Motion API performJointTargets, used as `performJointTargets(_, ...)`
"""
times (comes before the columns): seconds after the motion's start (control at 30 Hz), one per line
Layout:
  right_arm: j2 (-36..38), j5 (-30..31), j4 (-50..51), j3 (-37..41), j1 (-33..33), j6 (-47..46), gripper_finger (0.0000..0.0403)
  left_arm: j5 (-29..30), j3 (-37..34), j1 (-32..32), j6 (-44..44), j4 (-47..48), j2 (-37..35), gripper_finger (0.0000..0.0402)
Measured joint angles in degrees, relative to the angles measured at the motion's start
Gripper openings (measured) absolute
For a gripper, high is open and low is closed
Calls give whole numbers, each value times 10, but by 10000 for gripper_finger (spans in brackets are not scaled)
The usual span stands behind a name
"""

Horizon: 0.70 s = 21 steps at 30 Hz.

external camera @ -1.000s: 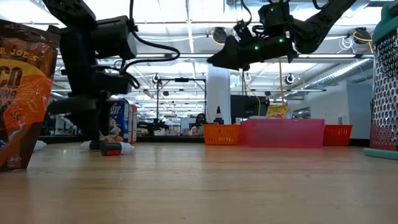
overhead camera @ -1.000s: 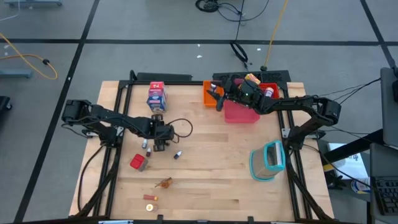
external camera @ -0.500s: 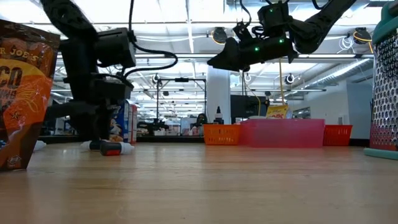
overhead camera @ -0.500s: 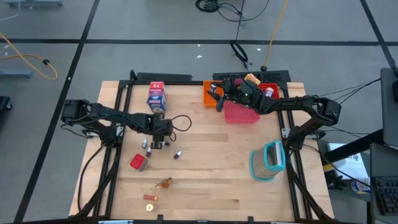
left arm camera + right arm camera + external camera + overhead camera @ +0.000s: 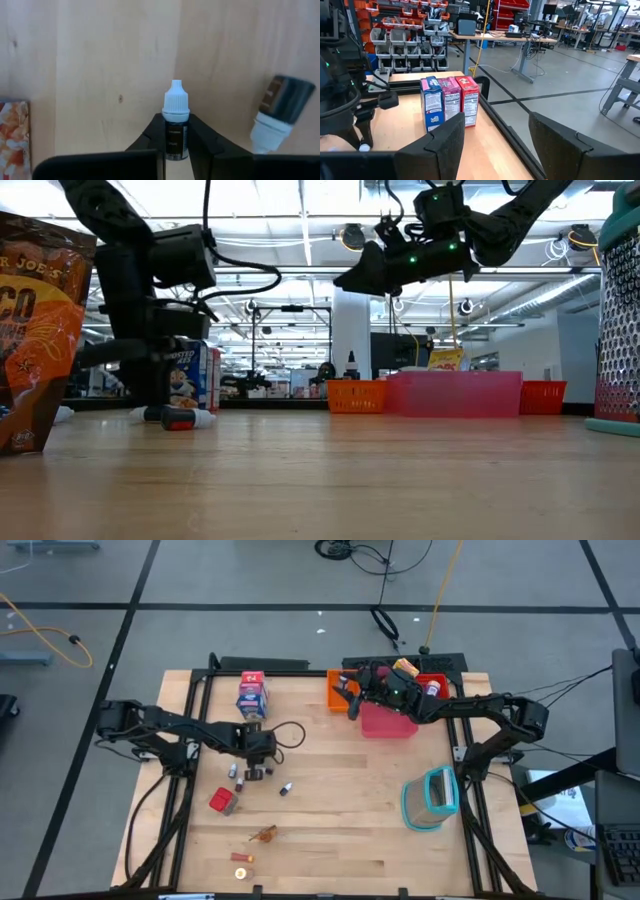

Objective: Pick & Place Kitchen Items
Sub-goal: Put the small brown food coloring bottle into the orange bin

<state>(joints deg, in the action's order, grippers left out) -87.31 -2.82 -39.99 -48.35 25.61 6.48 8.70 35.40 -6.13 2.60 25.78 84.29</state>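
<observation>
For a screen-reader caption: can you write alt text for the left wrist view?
The left gripper is closed around a small white-capped bottle on the wooden table. Another bottle lies beside it, and a printed carton shows at the edge.

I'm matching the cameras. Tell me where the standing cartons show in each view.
High view: cartons by the table's upper edge, left of centre.
Low view: cartons at left, partly behind the left arm.
Left wrist view: a carton at the left edge.
Right wrist view: cartons centre-left, at the table edge.
Shared landmark: left gripper, shut on a bottle.
</observation>
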Motion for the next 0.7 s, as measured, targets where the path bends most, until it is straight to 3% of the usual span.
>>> performJointTargets(0.23,0,-7,4,0,-5,-28,212,14,44,8,-33,-17,3,47)
performJointTargets(0.37,0,-73,4,0,-17,-27,212,22,63,9,-30,-66,3,35)
performJointTargets(0.7,0,-98,4,0,-58,-22,192,39,91,9,12,-295,1,40)
